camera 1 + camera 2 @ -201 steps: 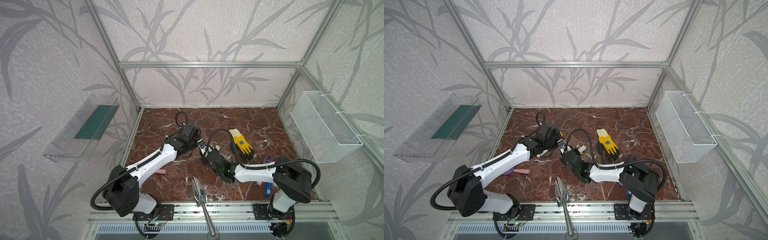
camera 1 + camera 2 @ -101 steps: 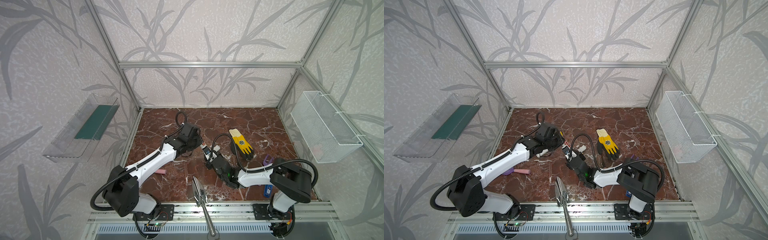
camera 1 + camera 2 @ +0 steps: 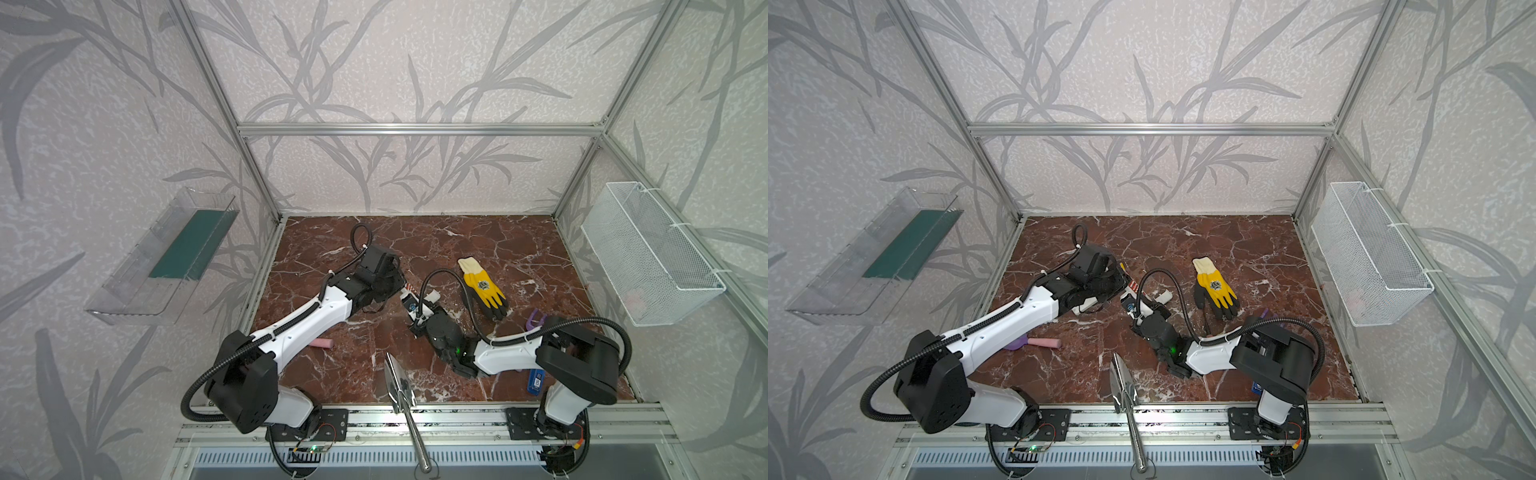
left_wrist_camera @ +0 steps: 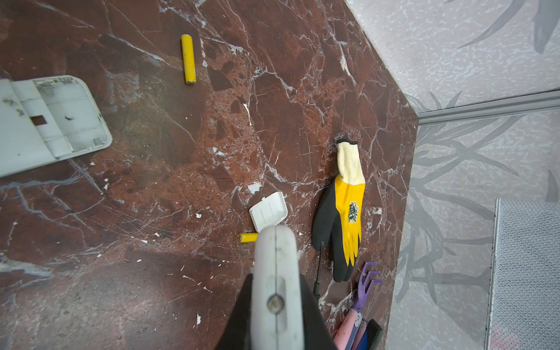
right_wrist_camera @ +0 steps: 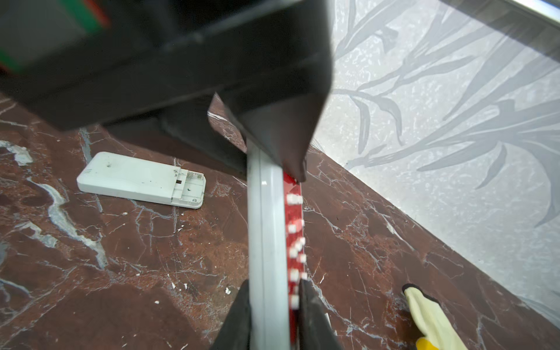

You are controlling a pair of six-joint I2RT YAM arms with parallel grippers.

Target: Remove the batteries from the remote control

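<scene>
Taking the far wall as 12 o'clock, the grey remote (image 5: pixel 266 230), red-faced with white buttons, sits near the middle of the worktop (image 3: pixel 478 245), gripped at both ends.

Over the last second the left tool (image 4: pixel 274 303) has not shifted and stays clenched on the remote's 11 o'clock end. The right tool (image 5: pixel 272 306) has moved. Its wrist has eased slightly toward 6 o'clock, and its jaws now press both faces of the 5 o'clock end, which looks like a fresh, firmer hold.

One yellow battery (image 4: pixel 188 59) lies loose on the bare worktop. A second yellow battery (image 4: pixel 248 237) lies well apart from it, just beside the white cover (image 4: pixel 268 212), at about 3 o'clock from the held remote, which hides one end of it. The white remote (image 5: pixel 139 180) lies flat with its bay open and seemingly empty.

That unit looks finished, so the work has passed to the grey one. No green battery shows and the grey remote's bay cannot be seen, so its cells are probably still inside. The renewed two-ended grip suggests its cover will be worked off next, or the body turned.
</scene>
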